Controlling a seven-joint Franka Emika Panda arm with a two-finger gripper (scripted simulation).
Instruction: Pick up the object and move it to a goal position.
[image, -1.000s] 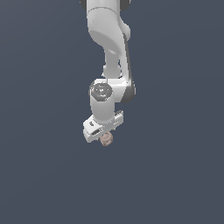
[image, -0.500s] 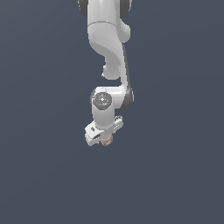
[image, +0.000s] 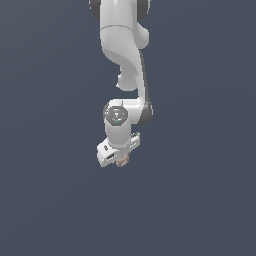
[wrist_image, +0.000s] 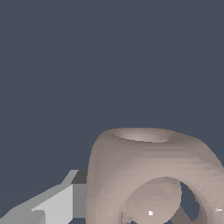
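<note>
White robot gripper closed around small pinkish-tan knobbly lump at its 6 o'clock | pickup apparently done | goal unseen, carrying remains

The object is a small pinkish-tan lump, sitting a little below the centre of the exterior view, against plain dark blue-grey. Only its lower, rounded part shows there; its upper side is hidden behind white robot parts, so its full outline cannot be told. In the wrist view the object fills the lower right of the frame and reads much more clearly: a smooth, thick-walled body with a flattish top rim and rounded shoulders. Its near face opens into a large ring-like hole, inside which a paler rounded ball shape sits with a tiny bright highlight. Its lower edge runs out of frame.
</note>
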